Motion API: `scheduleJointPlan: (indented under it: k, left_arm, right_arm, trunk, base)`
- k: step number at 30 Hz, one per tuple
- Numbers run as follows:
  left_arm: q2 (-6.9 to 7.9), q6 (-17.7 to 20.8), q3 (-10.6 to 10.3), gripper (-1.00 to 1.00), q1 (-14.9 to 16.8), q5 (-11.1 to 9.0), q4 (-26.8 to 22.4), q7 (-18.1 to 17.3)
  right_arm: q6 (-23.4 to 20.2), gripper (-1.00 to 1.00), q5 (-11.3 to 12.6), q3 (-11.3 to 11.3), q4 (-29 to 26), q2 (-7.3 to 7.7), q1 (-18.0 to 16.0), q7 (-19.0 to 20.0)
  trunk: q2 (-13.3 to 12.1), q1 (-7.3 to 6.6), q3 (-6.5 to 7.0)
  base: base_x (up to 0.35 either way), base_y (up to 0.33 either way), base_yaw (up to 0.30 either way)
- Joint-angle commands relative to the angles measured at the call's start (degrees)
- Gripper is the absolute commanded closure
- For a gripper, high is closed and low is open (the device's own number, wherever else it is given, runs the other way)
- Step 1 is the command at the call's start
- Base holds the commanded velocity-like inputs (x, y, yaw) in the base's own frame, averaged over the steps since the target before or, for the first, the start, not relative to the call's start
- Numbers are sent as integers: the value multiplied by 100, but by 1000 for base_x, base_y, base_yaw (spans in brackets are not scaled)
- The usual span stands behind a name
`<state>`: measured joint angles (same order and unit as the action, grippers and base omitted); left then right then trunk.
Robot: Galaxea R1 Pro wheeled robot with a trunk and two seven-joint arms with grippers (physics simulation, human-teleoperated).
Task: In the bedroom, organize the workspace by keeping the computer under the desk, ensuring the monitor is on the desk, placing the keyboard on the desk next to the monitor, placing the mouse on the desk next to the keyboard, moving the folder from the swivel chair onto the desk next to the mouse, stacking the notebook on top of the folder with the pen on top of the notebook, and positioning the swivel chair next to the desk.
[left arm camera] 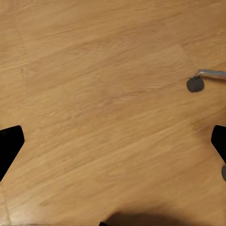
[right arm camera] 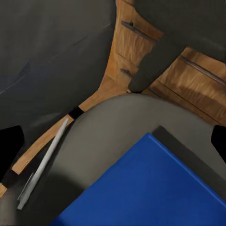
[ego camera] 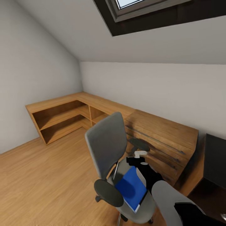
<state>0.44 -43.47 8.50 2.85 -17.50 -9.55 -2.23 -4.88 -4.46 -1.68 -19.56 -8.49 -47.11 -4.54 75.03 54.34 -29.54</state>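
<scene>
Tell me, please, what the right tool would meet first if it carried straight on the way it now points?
Most likely the blue folder lying on the swivel chair seat, though depth is hard to judge; the right tool is open.

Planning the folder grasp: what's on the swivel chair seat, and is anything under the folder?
On the swivel chair seat lies the blue folder; the right wrist view shows the pen beside it on the seat. A dark edge shows at the folder's far side, maybe the notebook; anything beneath it is covered.

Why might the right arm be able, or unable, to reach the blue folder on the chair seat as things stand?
Probably able. The right gripper hangs just above the folder, which lies flat on the swivel chair seat. Its top face is uncovered, the fingers are spread wide, and nothing stands between them.
</scene>
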Motion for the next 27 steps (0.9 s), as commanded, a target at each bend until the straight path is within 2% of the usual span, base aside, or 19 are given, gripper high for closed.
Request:
scheduleJointPlan:
  k: [1,8,22,25,27]
  left_arm:
    - [-1,-14,29,-100,5,3,6,-23]
    - [1,-13,29,-100,5,1,6,-15]
    - [44,-13,29,-100,2,1,6,-15]
    - [44,-13,29,-100,4,1,6,-15]
    - [44,-13,29,-100,5,1,6,-15]
  right_arm:
    - [-40,-100,-46,-17,-13,-3,0,-12]
    - [-79,-100,-50,-16,-12,-3,0,-12]
    - [-107,-100,-63,-17,77,5,0,-18]
    - [-182,-100,-69,-17,138,15,0,-19]
    - [-384,-100,-71,-17,160,25,0,-20]
  trunk:
    - [3,0,-8]
    - [3,0,-34]
    - [3,0,-39]
    - [3,0,-39]
    - [3,0,-39]
  base:
    - [0,0,259]
    - [0,0,169]
    - [15,0,12]
    - [0,0,0]
    - [0,0,0]
